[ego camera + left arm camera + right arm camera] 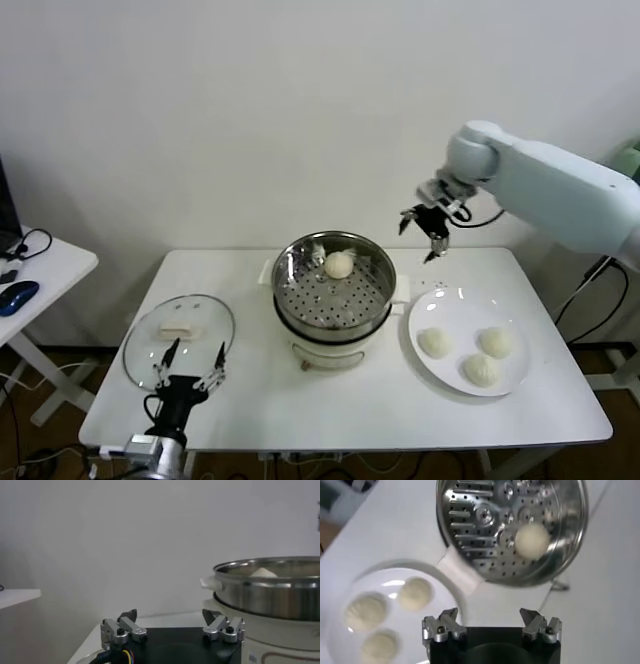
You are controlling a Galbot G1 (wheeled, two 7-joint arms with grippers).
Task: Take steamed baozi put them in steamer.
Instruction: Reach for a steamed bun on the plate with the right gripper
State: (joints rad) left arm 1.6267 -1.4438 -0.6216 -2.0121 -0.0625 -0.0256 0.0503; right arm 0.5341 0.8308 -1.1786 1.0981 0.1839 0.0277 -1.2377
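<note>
The steel steamer (334, 288) stands mid-table with one baozi (339, 265) on its perforated tray; the right wrist view shows that baozi (532, 540) in the steamer (470, 525). Three more baozi (434, 343) (496, 342) (482, 370) lie on the white plate (440, 300) to the right. My right gripper (426, 232) hangs open and empty in the air, between the steamer and the plate, toward the table's back; its fingertips (451, 614) show wide apart. My left gripper (188, 362) is held open and empty in the air at the table's front left, beside the glass lid.
A round glass lid (180, 335) with a pale knob lies flat at the front left. A side table with a blue mouse (18, 296) stands off to the far left. The wall is close behind the table.
</note>
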